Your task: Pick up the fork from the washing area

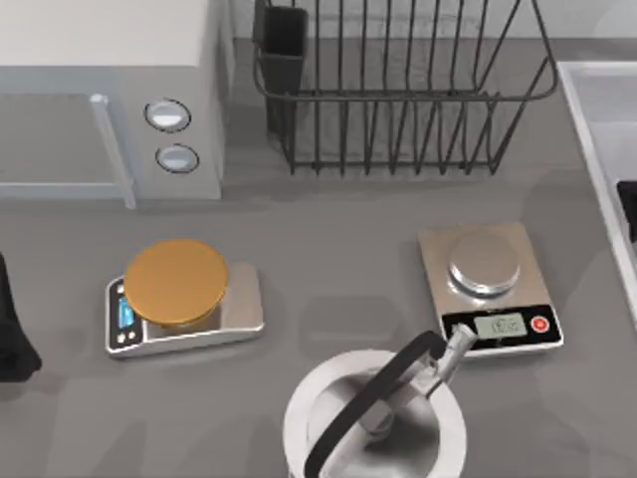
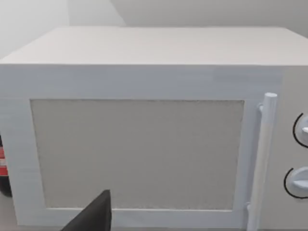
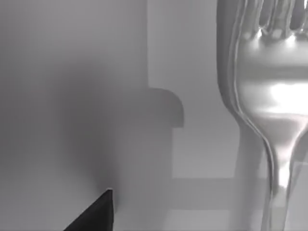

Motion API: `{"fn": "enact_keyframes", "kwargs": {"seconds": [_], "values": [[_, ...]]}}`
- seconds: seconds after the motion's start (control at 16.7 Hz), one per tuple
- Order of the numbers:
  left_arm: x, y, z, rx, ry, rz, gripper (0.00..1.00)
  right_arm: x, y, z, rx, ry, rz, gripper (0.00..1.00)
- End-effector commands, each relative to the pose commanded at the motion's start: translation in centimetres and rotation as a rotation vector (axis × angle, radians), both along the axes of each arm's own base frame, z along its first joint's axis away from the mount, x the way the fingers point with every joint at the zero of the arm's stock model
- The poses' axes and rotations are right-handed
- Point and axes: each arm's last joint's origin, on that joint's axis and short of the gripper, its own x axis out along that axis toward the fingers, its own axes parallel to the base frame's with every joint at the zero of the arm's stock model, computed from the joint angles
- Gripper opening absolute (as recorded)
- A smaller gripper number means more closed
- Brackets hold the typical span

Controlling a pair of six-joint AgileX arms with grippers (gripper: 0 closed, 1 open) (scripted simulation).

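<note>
The fork (image 3: 269,110) lies close under my right arm's camera on the pale floor of the washing area (image 1: 597,119), not lifted yet, and I cannot tell if the claw is spread.

Shiny fork (image 3: 269,101) close above pale washing area (image 3: 72,96), dark pincer finger (image 3: 96,214) nearby.

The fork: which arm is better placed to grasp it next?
Right. The right wrist view shows the fork close up on the sink floor. The left arm is beside the microwave, at the table's left.
</note>
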Motion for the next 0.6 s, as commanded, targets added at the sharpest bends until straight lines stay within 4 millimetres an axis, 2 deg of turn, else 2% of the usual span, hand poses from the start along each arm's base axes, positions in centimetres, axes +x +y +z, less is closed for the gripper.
{"fn": "enact_keyframes", "kwargs": {"seconds": [0.3, 0.6], "values": [[0.0, 0.0, 0.0, 0.0, 0.0, 0.0, 1.0, -0.13, 0.01, -0.57, 0.001, 0.004, 0.0, 1.0], [0.0, 0.0, 0.0, 0.0, 0.0, 0.0, 1.0, -0.13, 0.01, -0.57, 0.001, 0.004, 0.0, 0.62]]}}
